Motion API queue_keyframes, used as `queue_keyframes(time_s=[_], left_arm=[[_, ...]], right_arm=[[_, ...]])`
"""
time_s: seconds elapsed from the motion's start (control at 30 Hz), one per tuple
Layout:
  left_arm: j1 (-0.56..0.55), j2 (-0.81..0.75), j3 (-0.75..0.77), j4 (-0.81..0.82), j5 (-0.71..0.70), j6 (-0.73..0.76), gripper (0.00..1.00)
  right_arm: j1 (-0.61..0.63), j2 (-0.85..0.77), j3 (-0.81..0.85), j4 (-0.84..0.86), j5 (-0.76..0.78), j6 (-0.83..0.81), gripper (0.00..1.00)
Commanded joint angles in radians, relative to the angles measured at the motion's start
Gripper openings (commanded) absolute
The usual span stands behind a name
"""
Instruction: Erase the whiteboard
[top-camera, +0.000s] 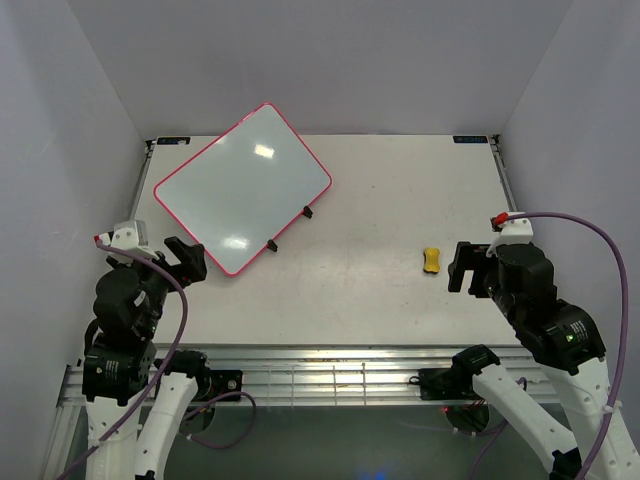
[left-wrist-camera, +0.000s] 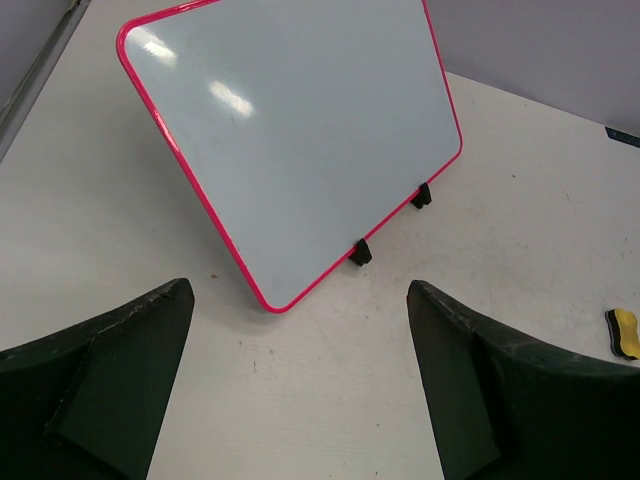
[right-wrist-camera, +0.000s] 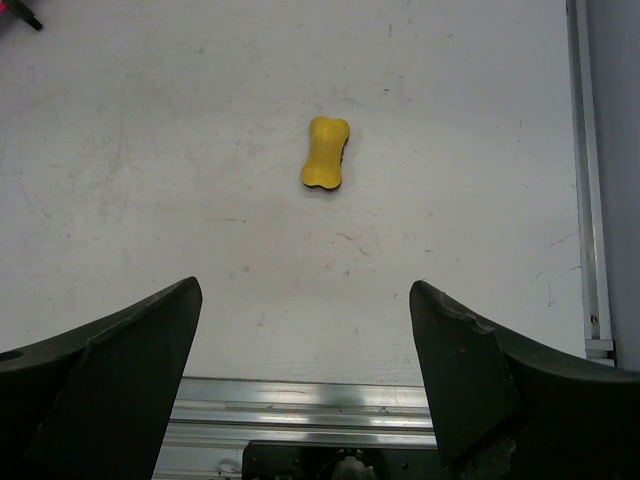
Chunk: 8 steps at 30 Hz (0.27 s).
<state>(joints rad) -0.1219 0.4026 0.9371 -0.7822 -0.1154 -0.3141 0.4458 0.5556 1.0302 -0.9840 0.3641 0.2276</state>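
Observation:
The whiteboard (top-camera: 243, 186) with a pink-red rim leans on its black wire stand at the back left of the table; its face shows no writing. It also shows in the left wrist view (left-wrist-camera: 300, 130). A small yellow eraser block (top-camera: 432, 260) lies on the table at the right, and shows in the right wrist view (right-wrist-camera: 325, 152). My left gripper (top-camera: 187, 258) is open and empty, just left of the board's lower corner. My right gripper (top-camera: 462, 267) is open and empty, just right of the eraser.
The white table (top-camera: 380, 210) is walled in by grey panels at the back and sides. A metal rail (top-camera: 330, 375) runs along the near edge, and a rail (right-wrist-camera: 583, 170) runs along the right edge.

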Motion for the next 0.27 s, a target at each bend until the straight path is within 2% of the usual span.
queue_keyframes(time_s=[0.0,0.23], left_arm=[[-0.005,0.010,-0.006,0.018,-0.009,0.006,0.98],[-0.004,0.007,-0.006,0.017,-0.012,0.007,0.98]], right_arm=[[0.004,-0.002,0.002,0.050,0.004,-0.007,0.90],[0.004,-0.005,-0.001,0.051,-0.001,-0.005,0.90]])
